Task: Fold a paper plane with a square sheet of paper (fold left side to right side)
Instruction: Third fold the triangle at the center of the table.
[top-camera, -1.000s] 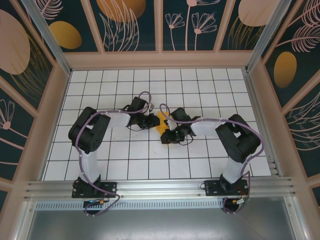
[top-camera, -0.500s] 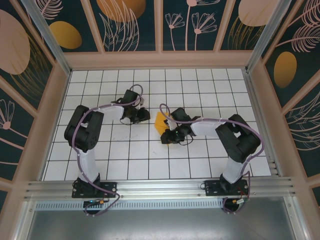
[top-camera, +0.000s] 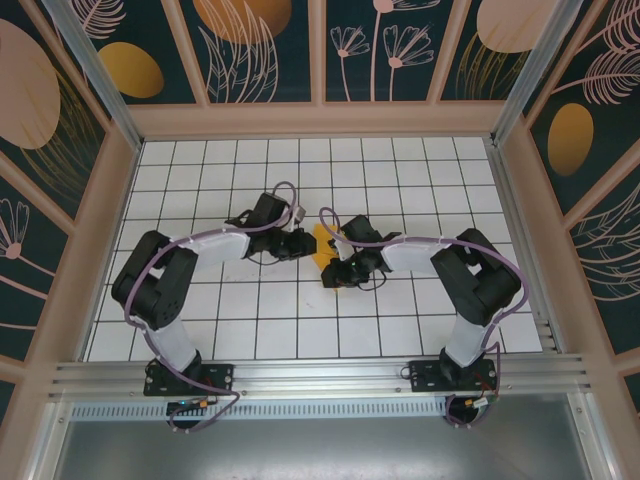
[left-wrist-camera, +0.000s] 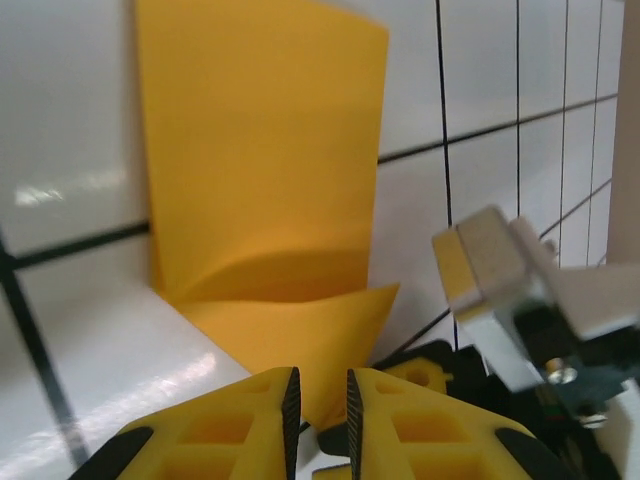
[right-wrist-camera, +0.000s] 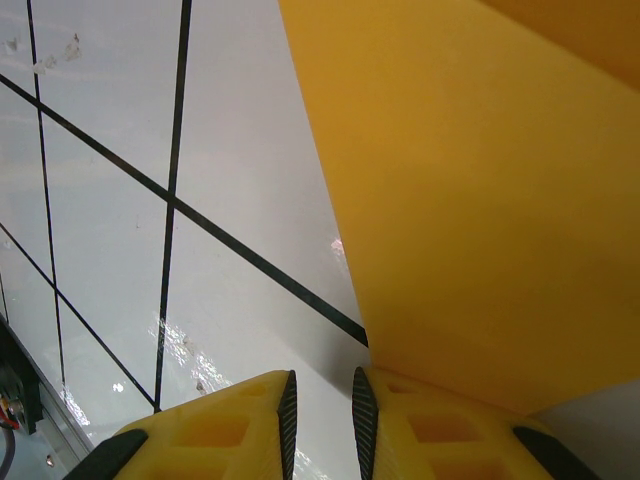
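- Dark floral wall panels box in a white, black-gridded bench (top-camera: 200, 330). The thin orange-yellow square sheet of paper (top-camera: 321, 243) sits near its middle, between the two arms.
- At the sheet's left, the left hand (left-wrist-camera: 322, 400) has its yellow jaws drawn narrow, almost together, at the tip of a lower flap. I cannot tell whether that tip is caught between them.
- Opposite, the right hand (right-wrist-camera: 322, 400) is just as narrow. Bare bench shows in the gap and the paper's edge lies just beside one finger, so it holds nothing.
- As I read it, the left-to-right fold is in hand: one panel stands raised, not yet flat.
- The next move calls for laying that panel over so the edges meet, then pressing the crease without sliding the sheet.
- From above, the paper reads as a narrow strip. Its long axis runs from the far wall toward the arm bases, slightly slanted. It has a nose at its near end, so it points toward the arm bases.
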